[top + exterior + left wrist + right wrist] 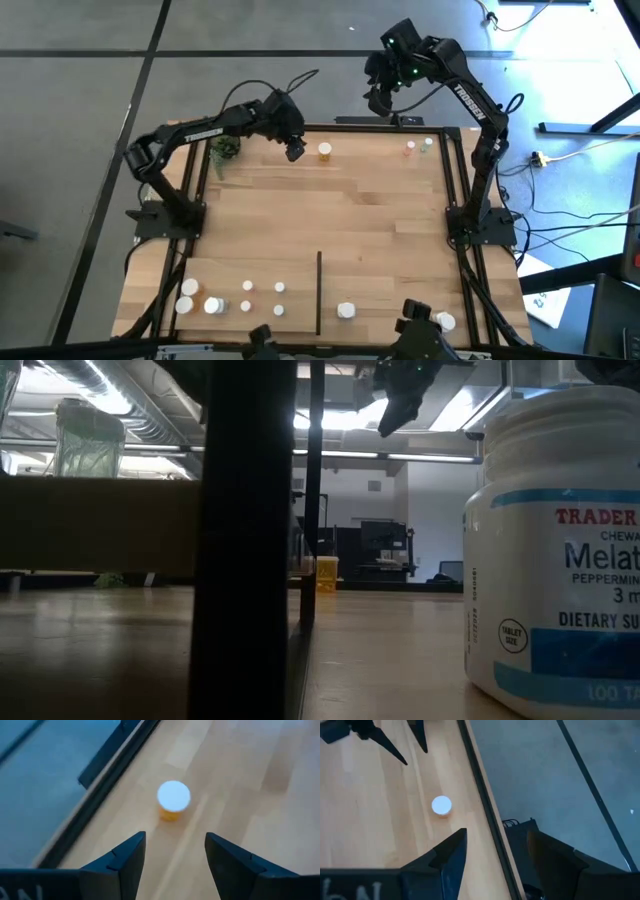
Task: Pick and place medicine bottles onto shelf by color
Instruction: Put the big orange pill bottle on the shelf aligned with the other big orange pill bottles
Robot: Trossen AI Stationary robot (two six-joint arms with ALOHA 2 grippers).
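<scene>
An orange medicine bottle with a white cap stands upright on the light-wood table top near its far edge. My left gripper hovers just left of it, open and slanting down. In the left wrist view the orange bottle shows ahead of my left gripper, clear of both fingers. My right gripper is open and raised beyond the far rail. In its own view my right gripper is empty, with the orange bottle's white cap below.
Two small bottles stand at the far right. A green plant sits at the far left corner. Near the front edge, several bottles stand left of the black divider strip; two white ones stand to its right.
</scene>
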